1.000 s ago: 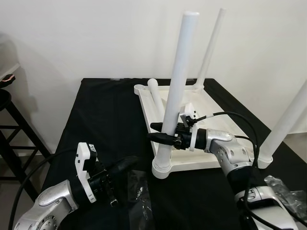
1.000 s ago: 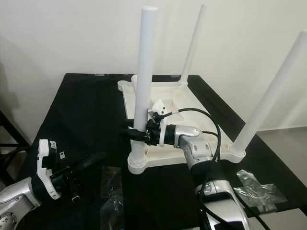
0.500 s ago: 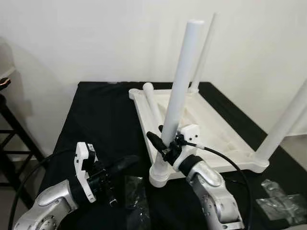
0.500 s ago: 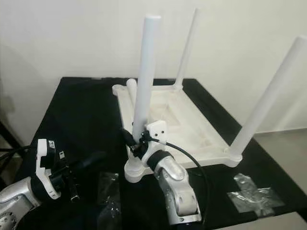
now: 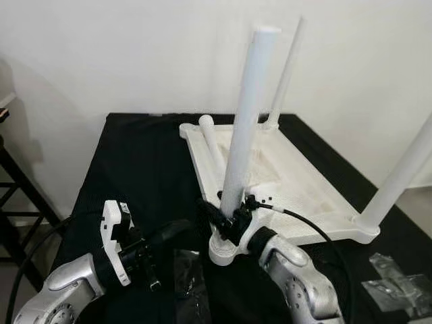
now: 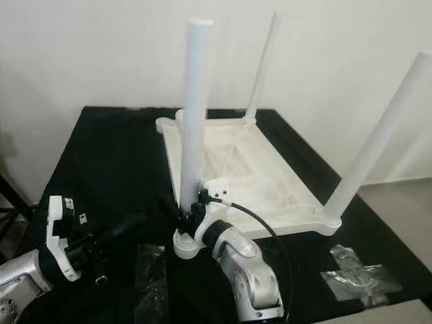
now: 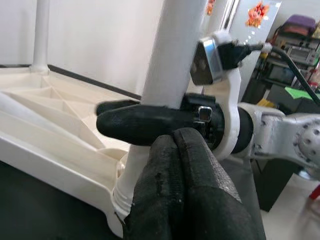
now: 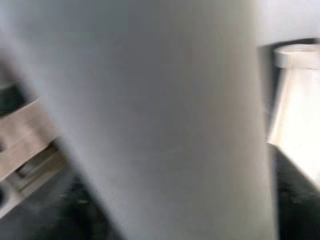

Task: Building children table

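A white children's table point(image 5: 297, 175) lies upside down on a black-covered tabletop. Three legs stand up from it: a near-corner leg point(image 5: 246, 115), a far leg point(image 5: 287, 67) and a right leg point(image 5: 401, 169). A fourth, loose leg point(image 5: 210, 138) lies along its left edge. My right gripper point(image 5: 219, 216) is shut on the near-corner leg just above its base; the left wrist view has one of its black fingers point(image 7: 140, 122) crossing that leg. My left gripper point(image 5: 169, 233) hovers left of the base, shut and holding nothing, its fingertips point(image 7: 185, 165) pressed together.
Clear plastic bags lie on the black cloth point(image 5: 135, 155): one point(image 5: 187, 270) between my arms, another point(image 5: 395, 283) at the front right. A dark stool point(image 5: 7, 175) stands off the left edge. A white wall rises close behind.
My right arm has swung from the right side round to the front of the near-corner leg, and its gripper now sits lower on it. The table has turned slightly. My left gripper stays put.
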Motion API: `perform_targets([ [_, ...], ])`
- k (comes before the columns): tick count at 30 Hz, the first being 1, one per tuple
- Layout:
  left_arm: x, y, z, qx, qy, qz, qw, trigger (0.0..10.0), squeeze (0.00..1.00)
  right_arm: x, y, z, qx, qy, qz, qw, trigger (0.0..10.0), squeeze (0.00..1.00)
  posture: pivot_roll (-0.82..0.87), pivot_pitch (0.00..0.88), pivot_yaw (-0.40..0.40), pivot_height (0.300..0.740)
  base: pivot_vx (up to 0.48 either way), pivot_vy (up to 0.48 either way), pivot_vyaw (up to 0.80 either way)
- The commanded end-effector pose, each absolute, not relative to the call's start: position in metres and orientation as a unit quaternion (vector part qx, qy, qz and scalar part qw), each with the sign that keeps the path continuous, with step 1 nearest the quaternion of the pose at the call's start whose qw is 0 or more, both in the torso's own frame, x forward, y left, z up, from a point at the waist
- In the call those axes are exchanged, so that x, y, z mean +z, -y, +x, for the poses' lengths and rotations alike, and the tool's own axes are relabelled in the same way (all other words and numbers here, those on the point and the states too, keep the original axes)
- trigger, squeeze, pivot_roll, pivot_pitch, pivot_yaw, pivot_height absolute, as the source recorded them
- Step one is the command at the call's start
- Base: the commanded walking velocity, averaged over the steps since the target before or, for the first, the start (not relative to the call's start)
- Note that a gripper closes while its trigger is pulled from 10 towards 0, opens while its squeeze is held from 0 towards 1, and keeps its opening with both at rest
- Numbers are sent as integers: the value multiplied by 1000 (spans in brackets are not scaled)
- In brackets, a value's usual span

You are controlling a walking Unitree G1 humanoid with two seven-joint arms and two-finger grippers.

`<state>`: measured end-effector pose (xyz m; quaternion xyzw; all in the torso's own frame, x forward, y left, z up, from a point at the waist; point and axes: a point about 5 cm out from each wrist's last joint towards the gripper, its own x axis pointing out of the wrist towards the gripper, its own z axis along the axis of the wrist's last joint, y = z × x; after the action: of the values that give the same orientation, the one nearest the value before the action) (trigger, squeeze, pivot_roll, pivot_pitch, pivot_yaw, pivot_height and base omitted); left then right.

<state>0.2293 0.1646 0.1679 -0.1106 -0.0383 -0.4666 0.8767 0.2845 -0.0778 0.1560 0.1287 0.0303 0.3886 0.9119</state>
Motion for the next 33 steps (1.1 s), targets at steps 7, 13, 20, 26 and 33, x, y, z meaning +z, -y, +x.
perform_targets([
  [7,165,-163,232,-466,34,-113,877,10000,0,166,98,310,497,-25,38,866,10000,0,67,0,-74,740,0,0,0],
  [13,164,-163,233,-465,34,-114,877,10000,0,180,115,333,524,-23,17,851,10000,0,70,0,-73,740,0,0,0],
  [20,163,-162,233,-466,33,-115,877,10000,0,187,123,343,552,-34,22,833,0,0,72,0,-68,740,0,0,0],
  [26,163,-163,233,-465,32,-115,877,10000,0,181,129,343,557,-40,24,829,0,0,74,0,-66,740,0,0,0],
  [33,165,-165,231,-466,34,-115,877,10000,0,147,107,310,354,-44,74,931,0,0,61,0,-79,740,0,0,0],
])
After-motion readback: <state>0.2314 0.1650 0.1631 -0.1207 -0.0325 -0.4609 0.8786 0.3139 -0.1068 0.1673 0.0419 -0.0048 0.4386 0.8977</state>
